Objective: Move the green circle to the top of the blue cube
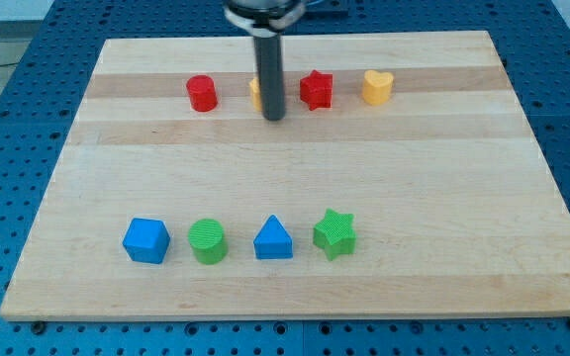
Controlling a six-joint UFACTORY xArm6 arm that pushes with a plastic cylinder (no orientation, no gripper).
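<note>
The green circle [208, 240] sits in the lower row of blocks, just to the right of the blue cube [146, 239], with a small gap between them. My tip [273, 118] is far up the board, in the upper row, between the red circle [202, 93] and the red star [316, 89]. The rod partly hides a yellow block [255, 91] behind it, shape unclear. The tip touches neither the green circle nor the blue cube.
A blue triangle [273, 239] and a green star [333, 233] lie to the right of the green circle in the lower row. A yellow heart [377, 86] is at the upper right. The wooden board [295, 168] rests on a blue pegboard table.
</note>
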